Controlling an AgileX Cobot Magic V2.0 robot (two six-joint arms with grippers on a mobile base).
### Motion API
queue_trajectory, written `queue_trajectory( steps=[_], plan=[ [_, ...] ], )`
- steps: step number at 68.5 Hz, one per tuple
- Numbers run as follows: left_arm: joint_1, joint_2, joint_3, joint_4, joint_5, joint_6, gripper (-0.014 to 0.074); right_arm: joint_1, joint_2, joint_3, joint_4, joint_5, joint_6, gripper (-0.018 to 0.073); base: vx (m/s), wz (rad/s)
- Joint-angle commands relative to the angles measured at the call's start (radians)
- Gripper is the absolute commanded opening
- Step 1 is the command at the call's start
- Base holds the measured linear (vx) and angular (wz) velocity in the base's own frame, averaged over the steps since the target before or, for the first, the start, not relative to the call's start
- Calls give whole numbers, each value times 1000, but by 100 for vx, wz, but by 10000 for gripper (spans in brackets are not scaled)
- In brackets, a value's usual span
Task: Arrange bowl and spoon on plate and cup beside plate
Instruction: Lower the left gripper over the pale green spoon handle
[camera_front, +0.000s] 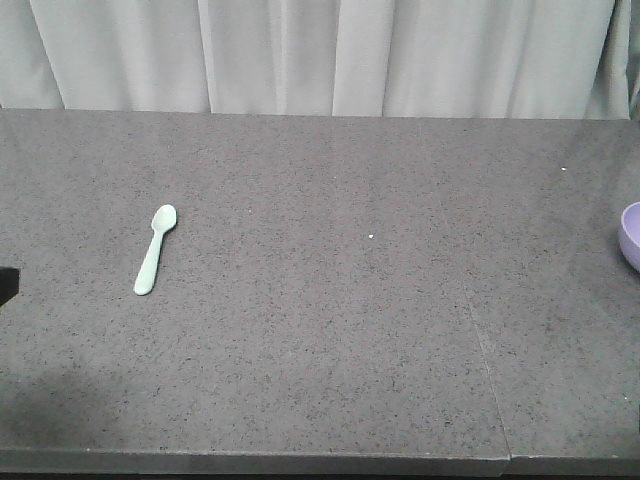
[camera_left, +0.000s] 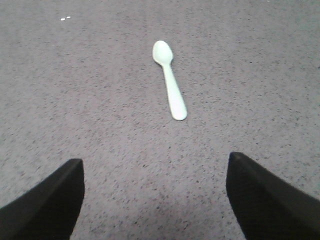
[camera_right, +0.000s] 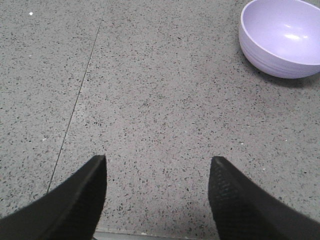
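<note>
My left jaws hang wide over the worktop (camera_front: 350, 330), so I'd ease forward, centre them across the handle of the spoon (camera_left: 169, 80) lying ahead, and close low; the bowl (camera_right: 282, 37) sits far right, ahead of the wide right jaws.

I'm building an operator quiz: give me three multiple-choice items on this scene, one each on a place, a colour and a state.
1. In the front view, where on the table is the spoon? A) left part B) centre C) far right edge
2. What colour is the bowl? A) red B) lavender C) black
3. How is the left end effector? A) shut on the spoon B) open, empty C) shut, empty
Answers: 1 A, it lies at the left; 2 B, the right wrist view shows pale purple; 3 B, its jaws stand apart, spoon lying ahead.
</note>
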Motion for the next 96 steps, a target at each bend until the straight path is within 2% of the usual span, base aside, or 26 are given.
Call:
queue_trajectory(
  steps=[1,13,26,40,45,64,82,96],
  plan=[
    [-18,107,-95,-77,-51,74,556,-5,9,-33,2,-69,-7,446,0,0],
    [-72,335,-256,-80,-6,90,514,-5,9,-33,10,-69,-7,446,0,0],
    [-137,550,-421,19,24,68,459,-5,9,-33,10,-69,-7,446,0,0],
    [-165,746,-600,171,127,-99,440,-5,9,-33,10,-69,-7,446,0,0],
    [-164,803,-653,173,169,-140,440,-5,9,-33,10,-69,-7,446,0,0],
    [-164,962,-805,169,252,-144,440,-5,9,-33,11,-66,-7,446,0,0],
    [-163,1049,-872,170,259,-183,430,-5,9,-33,11,-66,-7,446,0,0],
    [-163,1091,-895,176,251,-199,375,-5,9,-33,11,-66,-7,446,0,0]
  ],
)
